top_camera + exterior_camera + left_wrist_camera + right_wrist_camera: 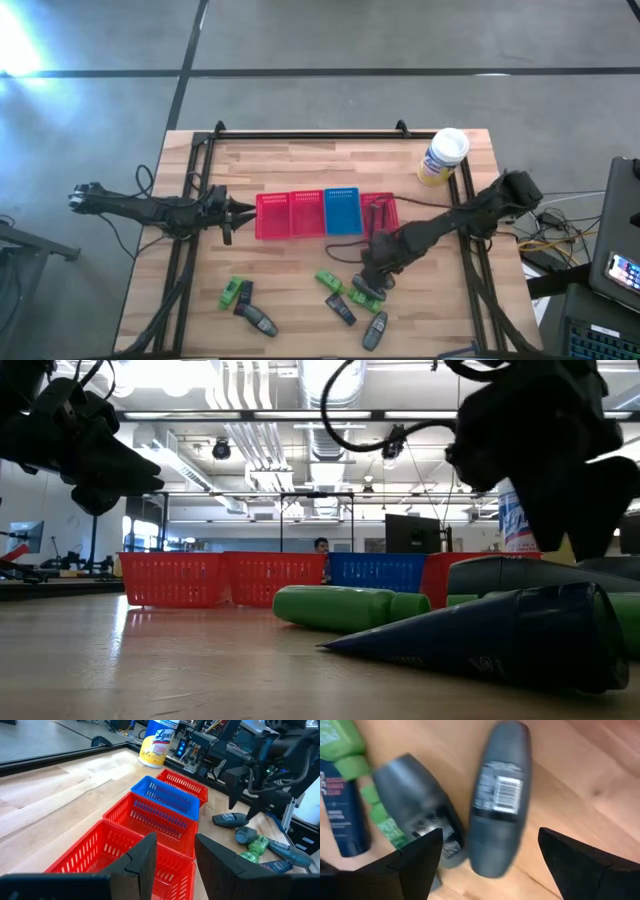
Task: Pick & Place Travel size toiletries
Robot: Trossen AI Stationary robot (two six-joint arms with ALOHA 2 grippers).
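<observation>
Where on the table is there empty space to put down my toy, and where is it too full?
Bare wood lies between the baskets and the table's far edge, left of the white canister. The near-left corner is free too, left of the green tube. It is crowded near the front right: bottles and tubes cluster there under the right hand. The left hand waits beside the baskets.

We've got four baskets [324, 213] lined up mid-desk [300, 300], canister [442, 157] behind them at the right corner, and toiletries [350, 297] scattered in front, a smaller bunch [243, 302] further left.
</observation>
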